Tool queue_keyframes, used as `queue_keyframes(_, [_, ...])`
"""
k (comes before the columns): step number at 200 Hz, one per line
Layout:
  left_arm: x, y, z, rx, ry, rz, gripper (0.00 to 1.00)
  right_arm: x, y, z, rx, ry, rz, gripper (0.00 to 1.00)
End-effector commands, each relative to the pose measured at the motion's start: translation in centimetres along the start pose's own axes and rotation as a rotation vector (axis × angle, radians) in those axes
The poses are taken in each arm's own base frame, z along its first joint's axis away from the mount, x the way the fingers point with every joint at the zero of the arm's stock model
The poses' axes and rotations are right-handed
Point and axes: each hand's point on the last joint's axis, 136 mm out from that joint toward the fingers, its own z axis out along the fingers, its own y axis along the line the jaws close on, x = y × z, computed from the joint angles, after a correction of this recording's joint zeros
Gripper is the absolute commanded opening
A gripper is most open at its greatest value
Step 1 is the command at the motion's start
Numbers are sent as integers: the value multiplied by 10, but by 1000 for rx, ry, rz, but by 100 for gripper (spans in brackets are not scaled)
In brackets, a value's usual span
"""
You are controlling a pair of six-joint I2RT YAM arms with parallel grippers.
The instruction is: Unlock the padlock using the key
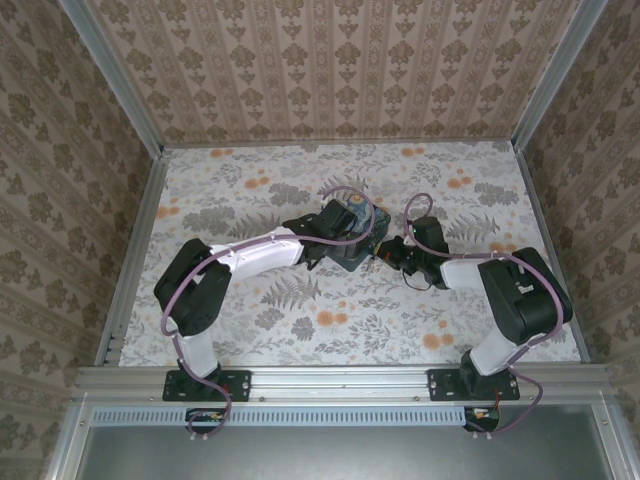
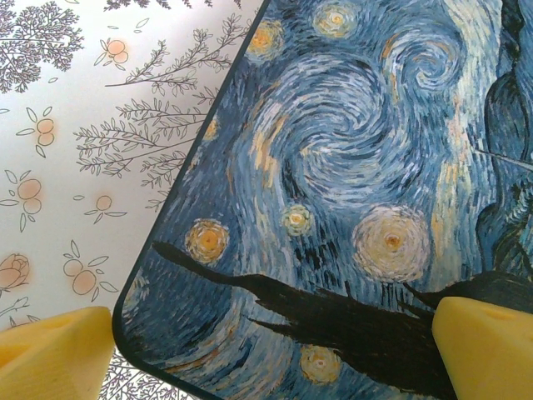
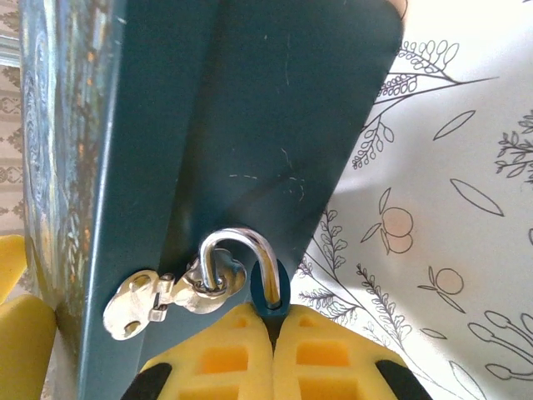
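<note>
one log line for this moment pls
left end effector: open over tin | right end effector: shut on padlock | shackle: hooked through latch on tin side

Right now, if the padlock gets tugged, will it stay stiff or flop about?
Likely floppy: the padlock hangs by its curved shackle through a hasp ring, so it should swing. It looks small and smooth, so it may twist between the right fingers. A hard tug would probably drag the tin too.

Bright, even diffuse light. Soft shadow beside tin (image 3: pixel 250 125) on surface (image 3: pixel 466 125). Specular glint on padlock (image 3: pixel 268 279) shackle. Top view slightly soft.
</note>
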Motion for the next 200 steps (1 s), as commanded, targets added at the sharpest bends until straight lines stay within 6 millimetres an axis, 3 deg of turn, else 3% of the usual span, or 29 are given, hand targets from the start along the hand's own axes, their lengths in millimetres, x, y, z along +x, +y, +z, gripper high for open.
queue_keyframes(1, [75, 21, 18, -84, 254, 96, 100, -20, 10, 2, -47, -46, 36, 0])
queue_keyframes(55, [77, 20, 19, -80, 262, 101, 100, -30, 8, 3, -76, -43, 97, 0])
queue_keyframes(118, [76, 21, 19, -82, 263, 98, 100, -37, 8, -10, -51, -61, 73, 0])
queue_keyframes(163, [54, 28, 20, -62, 240, 46, 100, -25, 9, -28, -53, -67, 60, 0])
queue_keyframes(200, [24, 33, 16, -23, 198, 24, 100, -1, 11, -43, -76, -21, 46, 0])
